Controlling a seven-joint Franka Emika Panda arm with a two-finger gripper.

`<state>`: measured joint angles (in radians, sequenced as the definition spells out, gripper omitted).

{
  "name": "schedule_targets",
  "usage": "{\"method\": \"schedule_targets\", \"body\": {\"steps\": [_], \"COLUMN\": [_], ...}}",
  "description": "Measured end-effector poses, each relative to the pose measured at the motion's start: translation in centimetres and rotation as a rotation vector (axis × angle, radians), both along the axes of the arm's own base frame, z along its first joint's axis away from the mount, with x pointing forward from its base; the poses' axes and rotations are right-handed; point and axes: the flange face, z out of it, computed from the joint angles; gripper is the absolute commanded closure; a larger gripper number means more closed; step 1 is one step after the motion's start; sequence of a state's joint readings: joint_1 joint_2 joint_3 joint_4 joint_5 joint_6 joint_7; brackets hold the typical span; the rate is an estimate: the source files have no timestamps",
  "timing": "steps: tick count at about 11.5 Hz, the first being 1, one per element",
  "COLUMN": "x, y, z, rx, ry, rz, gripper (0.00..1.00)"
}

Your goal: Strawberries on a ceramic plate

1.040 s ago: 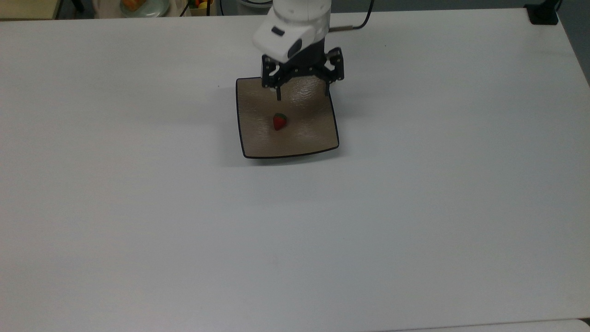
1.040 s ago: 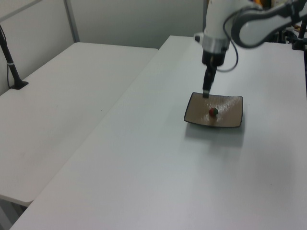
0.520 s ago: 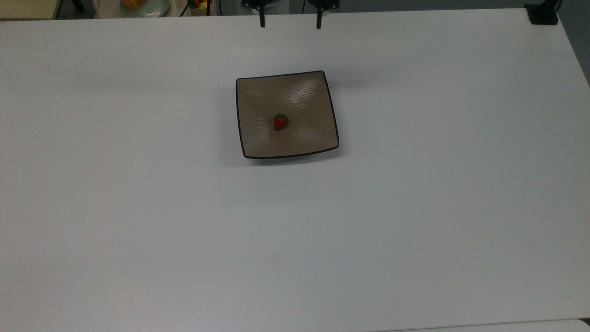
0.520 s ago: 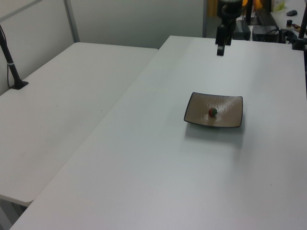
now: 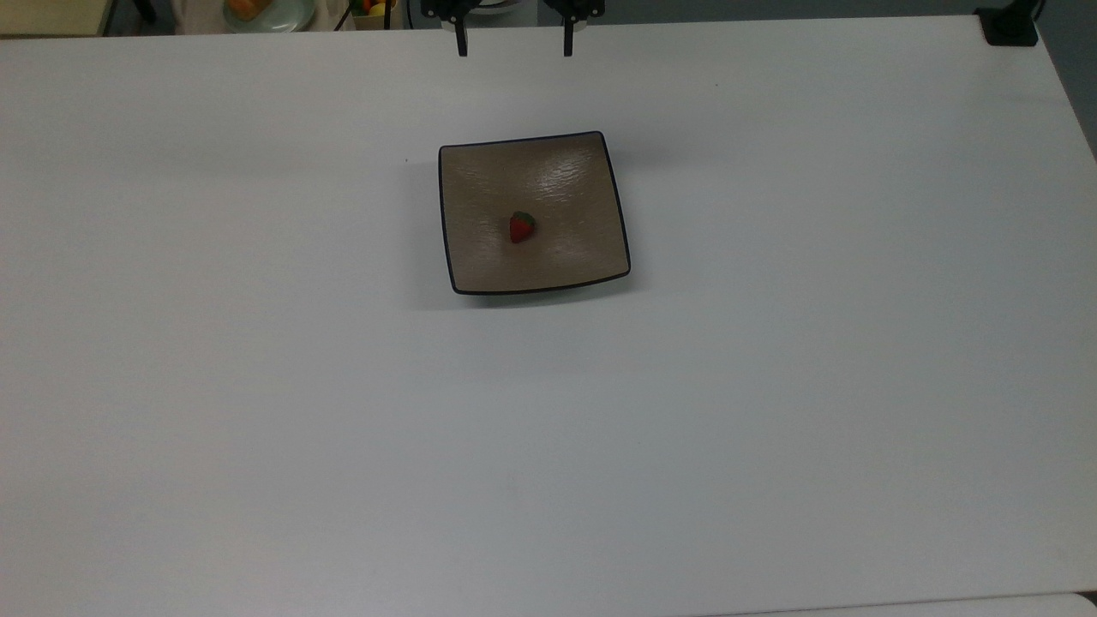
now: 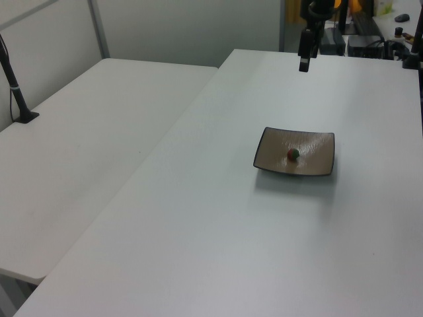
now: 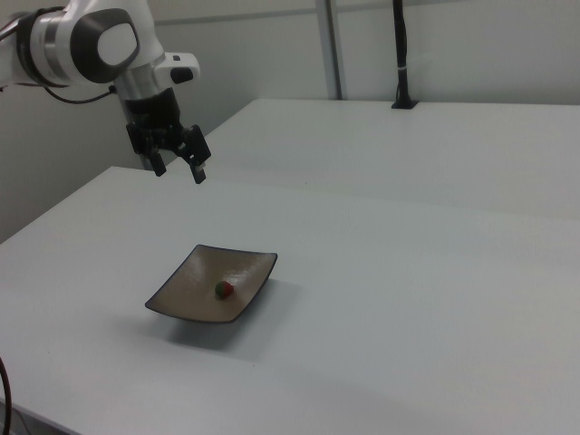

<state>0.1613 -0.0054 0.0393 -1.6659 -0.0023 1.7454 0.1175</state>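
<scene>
The strawberry [image 7: 224, 289] lies on the ceramic plate [image 7: 186, 288], with the hand [image 7: 179, 171] spread empty well above.

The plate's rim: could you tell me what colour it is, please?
Dark, nearly black, around the taupe-brown plate; clearest in the top view.

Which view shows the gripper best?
The right view: the whole gripper and wrist show, jaws open, raised above the table behind the plate. The top view catches just its fingertips at the upper edge; the left view shows it edge-on.
</scene>
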Motion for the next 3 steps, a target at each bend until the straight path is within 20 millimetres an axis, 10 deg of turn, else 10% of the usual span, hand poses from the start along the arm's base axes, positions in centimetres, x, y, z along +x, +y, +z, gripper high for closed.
{"method": "schedule_targets", "body": {"steps": [3], "x": [0.4], "y": [0.01], "z": [-0.7], "rx": [-0.002], "ry": [0.007], "rz": [0.017], "gripper": [0.0]}}
